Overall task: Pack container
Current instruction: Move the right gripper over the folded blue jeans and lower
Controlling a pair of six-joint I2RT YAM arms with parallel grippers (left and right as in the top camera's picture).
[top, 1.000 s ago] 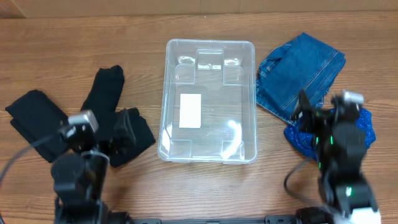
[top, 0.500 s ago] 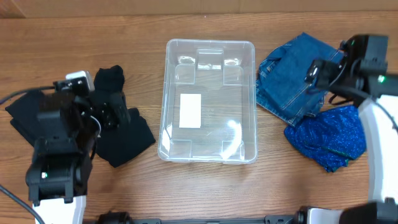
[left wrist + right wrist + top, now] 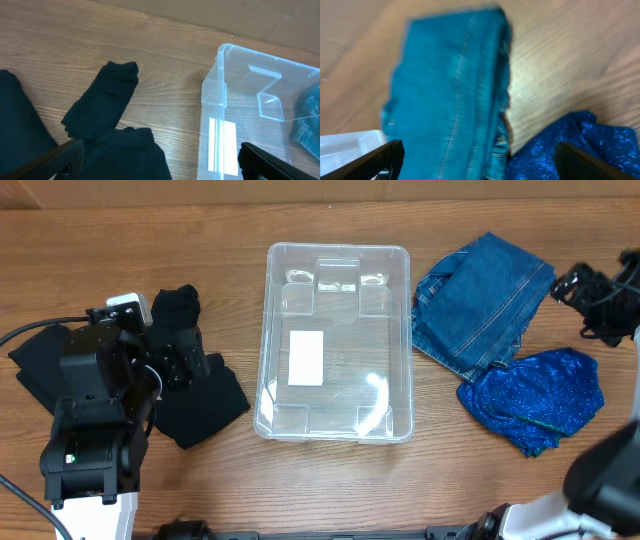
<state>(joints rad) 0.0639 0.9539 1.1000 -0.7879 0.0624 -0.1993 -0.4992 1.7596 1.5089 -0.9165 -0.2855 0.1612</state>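
Observation:
The clear plastic container [image 3: 336,420] stands at the table's middle, empty, with a white label [image 3: 306,357] on its bottom; it also shows in the left wrist view [image 3: 220,100]. Black folded garments [image 3: 205,395] lie to its left and show in the left wrist view [image 3: 107,92]. Folded blue jeans [image 3: 480,300] and a shiny blue garment [image 3: 535,400] lie to its right; the right wrist view shows the jeans [image 3: 450,100] and the shiny garment [image 3: 575,145]. My left gripper [image 3: 160,162] is open above the black garments. My right gripper [image 3: 480,160] is open above bare table right of the jeans, at the table's right edge [image 3: 590,290].
Another black garment [image 3: 45,370] lies at the far left. Bare wooden table [image 3: 330,480] runs along the front. A cardboard wall [image 3: 225,15] stands behind the table.
My right arm has swung further right, off toward the table's right edge. My left arm holds still over the black garments.

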